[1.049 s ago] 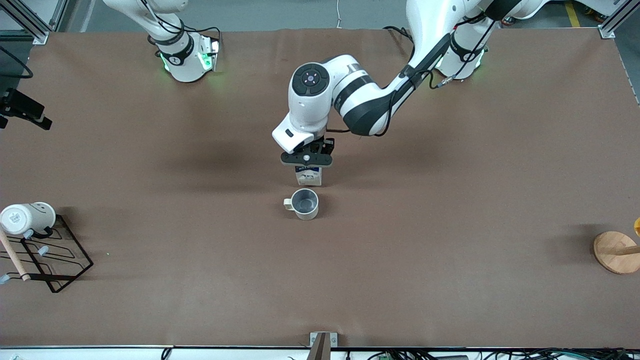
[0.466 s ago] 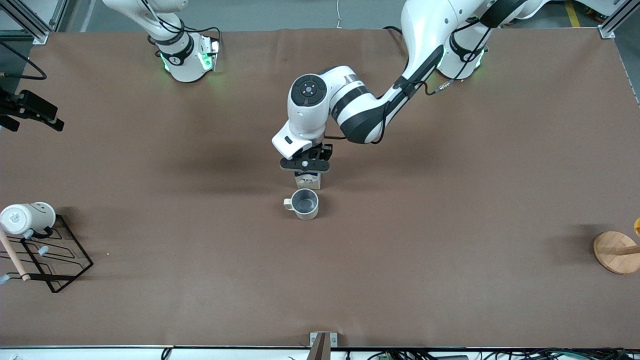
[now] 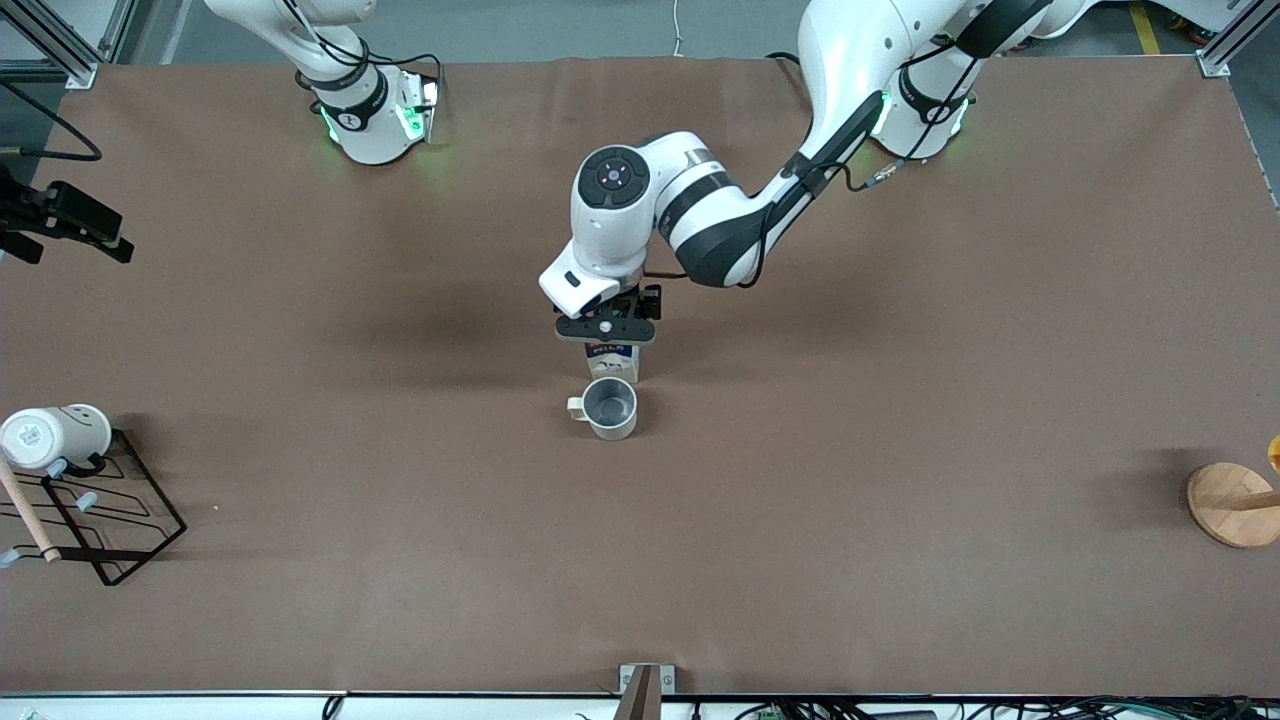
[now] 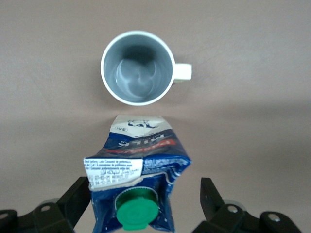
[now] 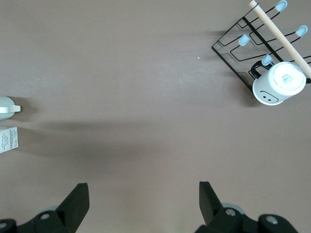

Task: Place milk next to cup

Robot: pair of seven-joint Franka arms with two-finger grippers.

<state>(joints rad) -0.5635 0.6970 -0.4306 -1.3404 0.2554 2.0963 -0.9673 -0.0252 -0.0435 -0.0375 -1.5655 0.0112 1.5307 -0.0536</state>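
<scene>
So your left gripper is sitting right over the milk in the middle of the table, and in the left wrist view its fingers are standing spread on either side of the carton with a visible gap only at the right side, so the claw is open and not pinching anything. The milk is standing upright on the table, green cap up, just beside the cup and a bit farther from the front camera than it; whether the two are actually touching, you can't really tell. The cup is upright too, with its handle pointing toward the right arm's end of the table. Your right gripper is hanging open over bare table at the right arm's end, that arm just waiting there. Down near that same end you're also seeing a white mug with a face lying on a black wire rack, and at the left arm's end a round wooden stand.
</scene>
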